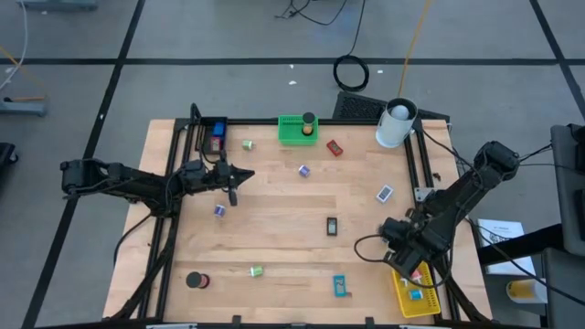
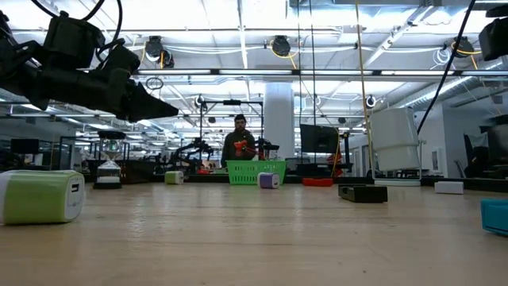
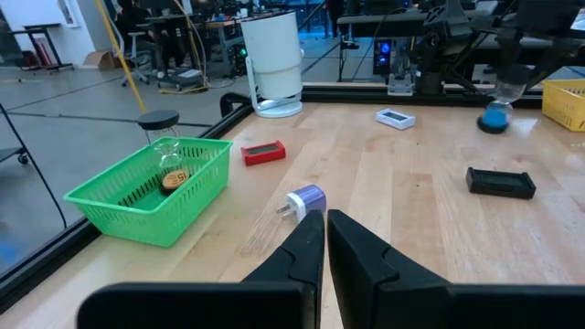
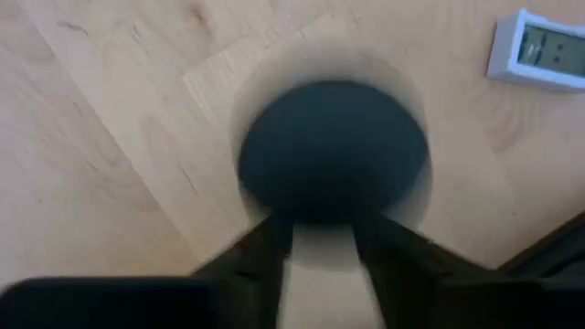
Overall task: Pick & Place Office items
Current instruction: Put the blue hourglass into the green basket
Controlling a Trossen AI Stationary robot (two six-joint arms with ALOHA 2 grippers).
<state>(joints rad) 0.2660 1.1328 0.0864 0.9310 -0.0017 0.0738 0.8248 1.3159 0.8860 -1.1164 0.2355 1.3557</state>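
Note:
Small office items lie scattered on the wooden table [image 1: 274, 238]: a purple charger plug, a red block [image 3: 263, 152], a black block [image 3: 500, 182], a white block [image 3: 395, 117], a green charger plug, a black-capped hourglass [image 1: 196, 280], a cyan piece [image 1: 341, 286]. My left gripper [image 3: 324, 224] is shut and empty, hovering above the table at its left-middle [image 1: 249, 172], pointing at the purple charger plug. My right gripper [image 4: 324, 228] is near the right edge [image 1: 399, 239], beside the yellow bin [image 1: 416, 288], closing on a dark round item [image 4: 334, 151]. My right gripper is closing its two fingers on the dark round item, at the item's side [image 4: 324, 215] nearest the wrist. The fingers come from above, pointing down. The item [image 3: 496, 119] sits low over the table; I cannot tell whether it is lifted clear.
A green bin [image 1: 297, 130] with a dark item in it stands at the far edge, and a big white cylinder [image 1: 395, 123] at the far right corner. A black frame runs along the table's sides. A person [image 2: 240, 143] stands far behind the table.

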